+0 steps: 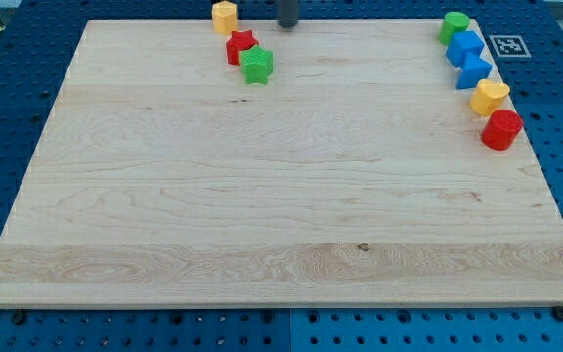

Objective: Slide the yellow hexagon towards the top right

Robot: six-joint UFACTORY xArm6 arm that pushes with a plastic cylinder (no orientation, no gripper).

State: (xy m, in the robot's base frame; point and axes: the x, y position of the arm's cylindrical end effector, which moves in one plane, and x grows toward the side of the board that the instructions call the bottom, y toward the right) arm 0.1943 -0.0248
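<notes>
The yellow hexagon [224, 16] sits at the board's top edge, left of centre. My tip [288, 25] is at the top edge, a short way to the right of the yellow hexagon and apart from it. A red star [239, 45] lies just below the hexagon, with a green star [257, 66] touching it at its lower right.
Along the right edge stand a green block [454, 25], a blue block [464, 47], a second blue block [474, 70], a yellow heart-like block [490, 96] and a red cylinder [501, 129]. A printed marker tag [505, 45] lies off the wooden board [281, 196] at the top right.
</notes>
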